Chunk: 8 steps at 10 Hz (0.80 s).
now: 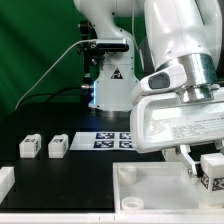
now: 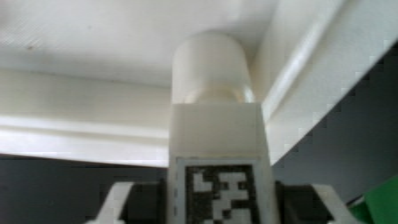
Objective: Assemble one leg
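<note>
The tool (image 1: pixel 204 162) pinches a leg (image 1: pixel 211 172) by its tagged end, low over the tray (image 1: pixel 140 178) at the exterior view's right. In the wrist view the leg (image 2: pixel 217 120) points its rounded tip at what looks like an inner corner of the tray (image 2: pixel 89 100). The main risk, as I judge it, is misalignment. If the tip is off its seat, pressing on would butt it against the rim, tilt the leg in the grip or shove the loose tray across the tabletop (image 1: pixel 70 178). The hold is also only on the tagged end, so a side load at the tip could twist the leg or let it slip. Round sockets show in the tray's corners in the exterior view, but the leg itself covers the spot in the wrist view. I cannot tell whether the tip touches the tray or hangs just clear of it. The wrist view is soft, and the fingers (image 2: pixel 121 205) show only as pale slivers beside the tag. In the exterior view the leg sits at the frame's edge, partly cut off. Two spare legs (image 1: pixel 43 146) lie close together, near the marker board (image 1: pixel 105 141).
</note>
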{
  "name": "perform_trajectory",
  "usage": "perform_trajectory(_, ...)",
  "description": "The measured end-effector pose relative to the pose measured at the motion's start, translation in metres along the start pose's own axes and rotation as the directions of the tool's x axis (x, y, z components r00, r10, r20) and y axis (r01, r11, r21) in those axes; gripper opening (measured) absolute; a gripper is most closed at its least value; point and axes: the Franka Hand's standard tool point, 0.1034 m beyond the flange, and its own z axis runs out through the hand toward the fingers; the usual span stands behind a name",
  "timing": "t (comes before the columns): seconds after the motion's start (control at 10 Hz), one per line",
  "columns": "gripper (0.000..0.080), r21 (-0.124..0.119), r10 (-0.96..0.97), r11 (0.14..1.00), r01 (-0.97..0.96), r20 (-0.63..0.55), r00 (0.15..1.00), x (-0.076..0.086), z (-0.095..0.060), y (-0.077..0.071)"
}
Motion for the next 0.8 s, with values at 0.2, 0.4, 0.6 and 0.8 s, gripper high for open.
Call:
perform_trajectory(0.2,0.0291,-0.002,0.002,1.000,-0.002,-0.017,1.000,0.0026,0.0026,-0.0003)
perform_trajectory(0.4,0.0291,0.001,0.003,1.000,-0.003,-0.004,1.000,0.0027,0.0022,-0.0001)
perform_trajectory(0.6,0.0488,0.007,0.003,1.000,-0.004,0.015,1.000,-0.0007,0.0036,-0.0009)
perform_trajectory(0.8,0.0614,0.007,0.004,1.000,-0.004,0.016,1.000,-0.0010,0.0038,-0.0010)
